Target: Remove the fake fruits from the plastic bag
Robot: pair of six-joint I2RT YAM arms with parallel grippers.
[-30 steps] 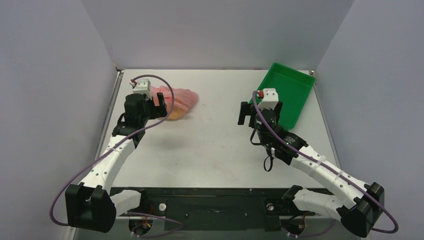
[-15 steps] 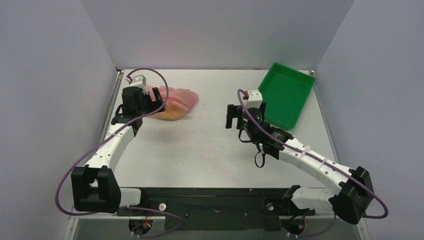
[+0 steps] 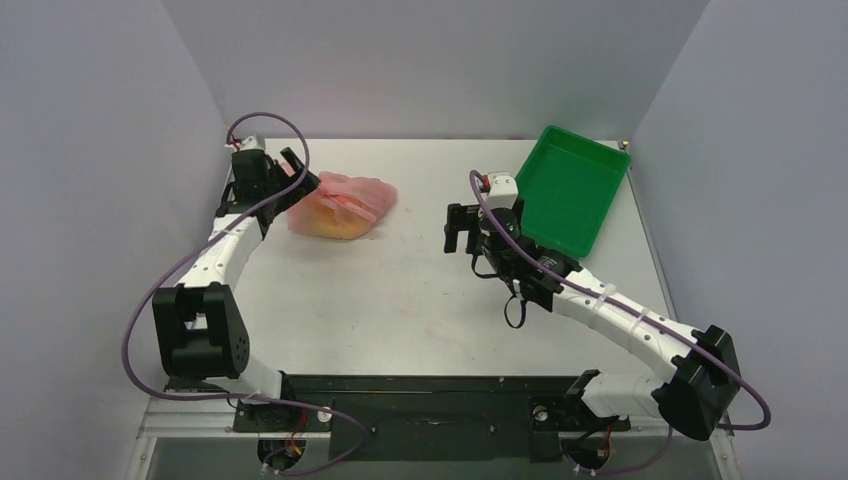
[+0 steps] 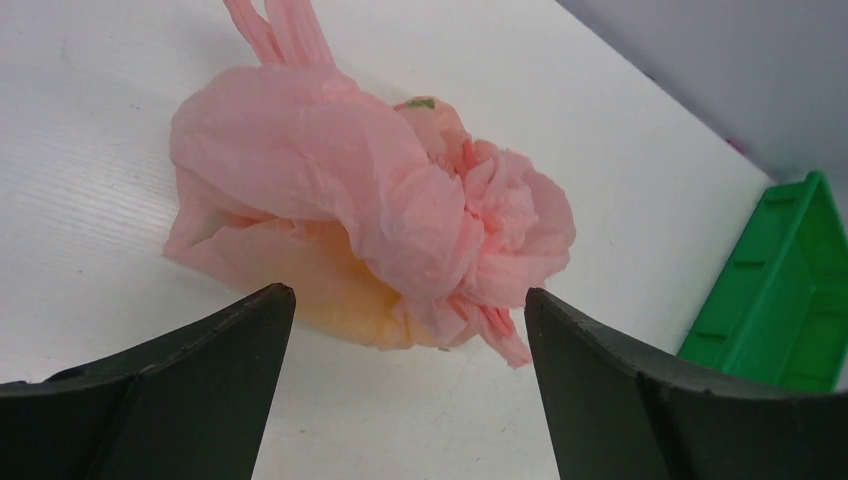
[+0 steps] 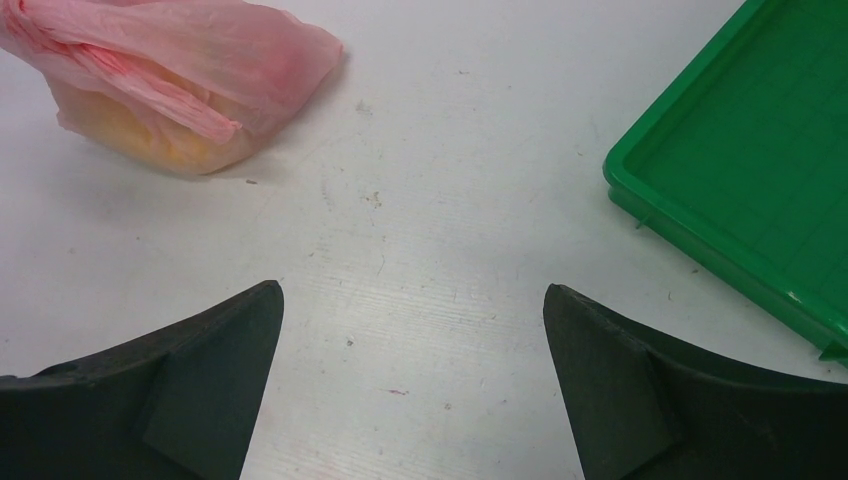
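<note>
The pink plastic bag (image 3: 343,203) lies crumpled at the back left of the table, with its loop handles pointing away in the left wrist view (image 4: 360,200). It also shows in the right wrist view (image 5: 180,75). An orange-yellow shape, the fake fruits (image 4: 345,300), shows through the bag's skin; no fruit lies outside it. My left gripper (image 3: 300,175) is open and empty just left of the bag, jaws wide (image 4: 405,330). My right gripper (image 3: 460,230) is open and empty over mid table, well right of the bag (image 5: 412,320).
A rigid green tray (image 3: 570,190) stands at the back right, empty, also in the right wrist view (image 5: 740,170). Grey walls close in the table on the left, back and right. The left arm lies along the table's left edge.
My left gripper has swung back, still by the bag's left side. My right gripper has moved left, away from the green tray toward the table's middle.
</note>
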